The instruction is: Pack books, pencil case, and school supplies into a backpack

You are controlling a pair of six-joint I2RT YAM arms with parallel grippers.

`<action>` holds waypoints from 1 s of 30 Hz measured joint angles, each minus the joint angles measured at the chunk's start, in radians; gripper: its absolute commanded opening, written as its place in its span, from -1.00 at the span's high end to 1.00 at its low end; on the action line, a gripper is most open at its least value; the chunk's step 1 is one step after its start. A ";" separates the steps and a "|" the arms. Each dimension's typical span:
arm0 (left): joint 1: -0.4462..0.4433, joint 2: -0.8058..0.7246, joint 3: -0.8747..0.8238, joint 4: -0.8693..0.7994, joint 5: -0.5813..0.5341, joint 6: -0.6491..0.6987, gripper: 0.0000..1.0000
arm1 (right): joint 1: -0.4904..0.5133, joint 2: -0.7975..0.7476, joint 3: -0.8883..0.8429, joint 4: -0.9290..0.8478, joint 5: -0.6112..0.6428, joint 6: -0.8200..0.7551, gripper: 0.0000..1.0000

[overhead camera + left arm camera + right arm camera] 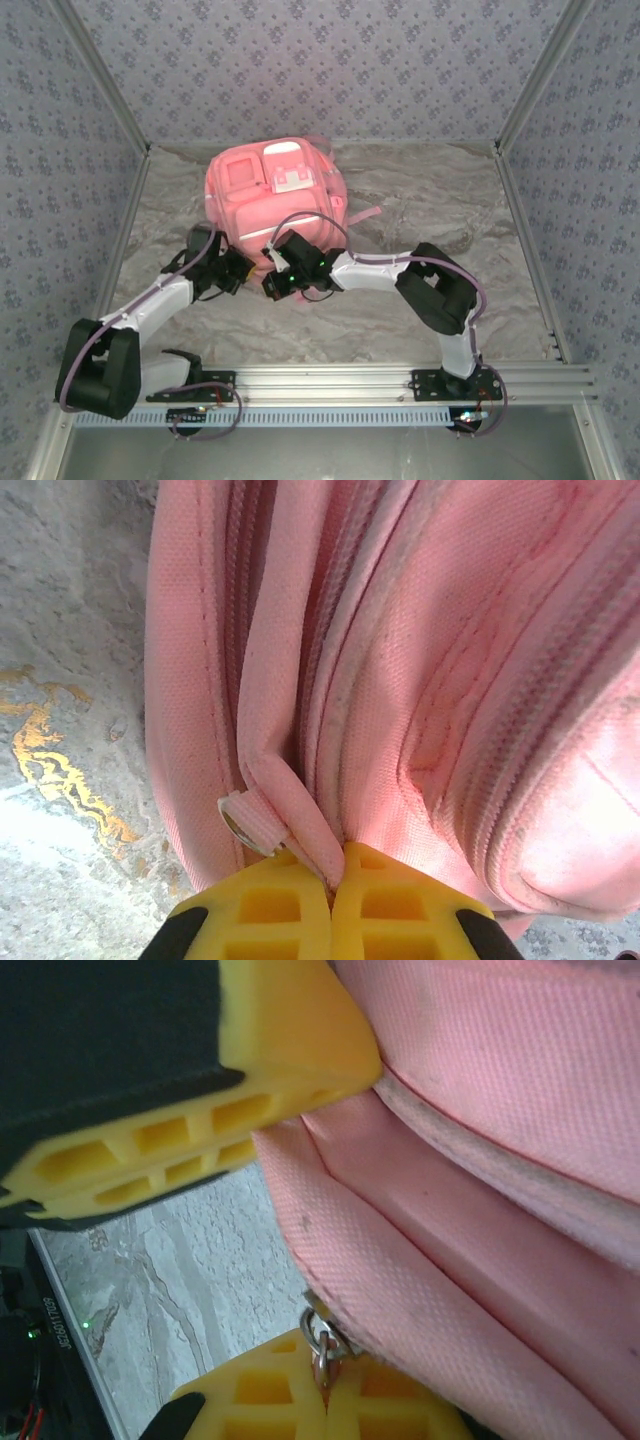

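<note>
Backpack (275, 195) lies at twelve o'clock on the table (400, 320); I hold my left gripper (332, 880) pinched on its seam fabric (290, 810), likely as anchor, while the right gripper (322, 1385) clamps the zipper pull (318, 1335).

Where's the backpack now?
Top view: the soft pink fabric backpack lies centrally, toward the back wall, left end effector and right end effector shut on its near edge.

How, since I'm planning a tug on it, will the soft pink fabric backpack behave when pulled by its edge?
Probably floppy: the soft pink fabric backpack creases and bunches where the left gripper pinches it. It would likely slide rather than tip, lying low and broad on the smooth marbled table. Its woven cloth looks grippy, not slippery.
</note>
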 measured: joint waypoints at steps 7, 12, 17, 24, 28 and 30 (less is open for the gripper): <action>0.027 -0.046 0.006 -0.048 0.000 0.045 1.00 | 0.000 -0.040 0.000 -0.084 0.025 -0.081 1.00; 0.033 -0.046 0.008 -0.056 0.003 0.061 1.00 | -0.002 -0.058 0.000 -0.151 0.041 -0.137 1.00; 0.034 -0.046 0.013 -0.066 0.002 0.080 1.00 | -0.010 -0.071 0.021 -0.235 0.043 -0.179 1.00; 0.034 -0.046 0.061 -0.133 -0.014 0.134 1.00 | -0.031 -0.068 0.140 -0.438 0.035 -0.230 1.00; 0.038 -0.043 0.109 -0.195 -0.023 0.185 1.00 | -0.067 -0.043 0.216 -0.548 -0.024 -0.260 1.00; 0.051 -0.040 0.132 -0.227 -0.024 0.209 0.92 | -0.072 -0.029 0.234 -0.565 -0.054 -0.263 1.00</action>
